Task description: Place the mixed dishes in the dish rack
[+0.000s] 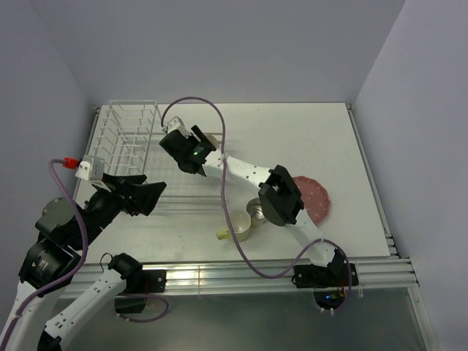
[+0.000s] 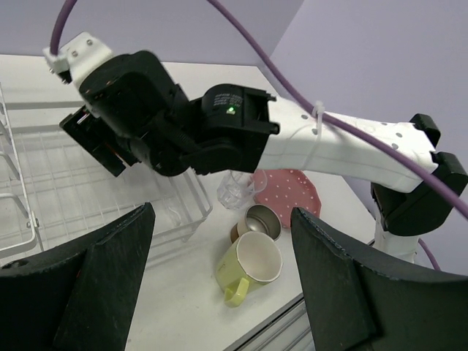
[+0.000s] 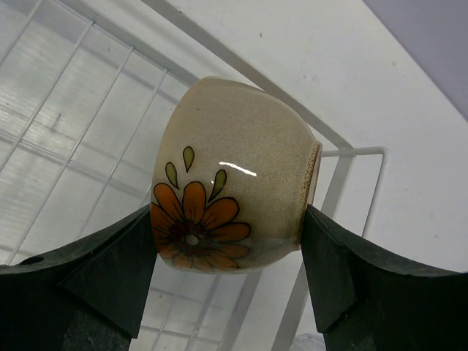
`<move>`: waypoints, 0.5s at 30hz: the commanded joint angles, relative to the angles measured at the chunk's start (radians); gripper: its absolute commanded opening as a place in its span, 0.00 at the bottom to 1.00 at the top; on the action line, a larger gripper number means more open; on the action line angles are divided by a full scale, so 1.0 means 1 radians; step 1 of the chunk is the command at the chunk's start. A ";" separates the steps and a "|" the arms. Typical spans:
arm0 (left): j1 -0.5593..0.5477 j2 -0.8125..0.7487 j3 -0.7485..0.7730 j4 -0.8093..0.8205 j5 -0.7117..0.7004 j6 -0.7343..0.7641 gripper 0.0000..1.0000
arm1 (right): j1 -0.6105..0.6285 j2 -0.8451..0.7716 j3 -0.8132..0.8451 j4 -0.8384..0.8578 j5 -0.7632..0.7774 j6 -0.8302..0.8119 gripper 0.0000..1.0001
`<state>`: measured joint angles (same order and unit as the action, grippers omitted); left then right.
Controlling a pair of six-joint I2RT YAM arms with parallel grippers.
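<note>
Our right arm stretches forward and to the left. Its right gripper [image 3: 230,245] pinches the cream bowl [image 3: 234,164], tipped sideways, over the dish rack's [image 1: 124,121] low basket. Our left gripper [image 2: 223,245] hovers beside the rack with its fingers spread and nothing between them.

White bench [image 1: 307,139]: wire dish rack [image 1: 126,139] at far left; yellow-green mug [image 1: 235,226], steel cup [image 1: 256,210], clear tumbler [image 2: 235,191], pink dotted plate [image 1: 318,197] clustered near front.

Clear glass tumbler [image 2: 235,193] half hidden behind right arm [image 2: 333,142]; small steel cup [image 1: 255,210] partly under it overhead.
</note>
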<state>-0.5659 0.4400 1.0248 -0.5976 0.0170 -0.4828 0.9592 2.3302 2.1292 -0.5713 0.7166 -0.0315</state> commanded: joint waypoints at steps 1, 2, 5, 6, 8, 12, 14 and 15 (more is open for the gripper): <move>0.004 -0.012 -0.005 0.009 -0.006 0.013 0.81 | 0.027 0.024 0.087 0.057 0.174 -0.111 0.00; 0.004 -0.011 -0.005 0.009 -0.005 0.013 0.81 | 0.033 0.029 0.078 0.065 0.187 -0.123 0.00; 0.004 -0.015 -0.011 0.009 -0.005 0.012 0.81 | 0.041 0.035 0.045 0.111 0.227 -0.168 0.00; 0.004 -0.017 -0.011 0.007 -0.005 0.012 0.81 | 0.045 0.038 0.041 0.117 0.230 -0.174 0.00; 0.004 -0.018 -0.012 0.005 -0.008 0.012 0.81 | 0.047 0.044 0.040 0.128 0.250 -0.199 0.00; 0.004 -0.020 -0.012 0.004 -0.006 0.009 0.81 | 0.072 0.025 -0.009 0.224 0.296 -0.281 0.00; 0.004 -0.020 -0.012 0.007 -0.005 0.009 0.81 | 0.084 0.026 0.009 0.251 0.300 -0.312 0.00; 0.003 -0.020 -0.014 0.009 -0.003 0.007 0.81 | 0.084 0.043 0.030 0.225 0.302 -0.318 0.00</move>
<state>-0.5659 0.4332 1.0138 -0.6106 0.0174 -0.4831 1.0214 2.3833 2.1193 -0.4484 0.9115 -0.2657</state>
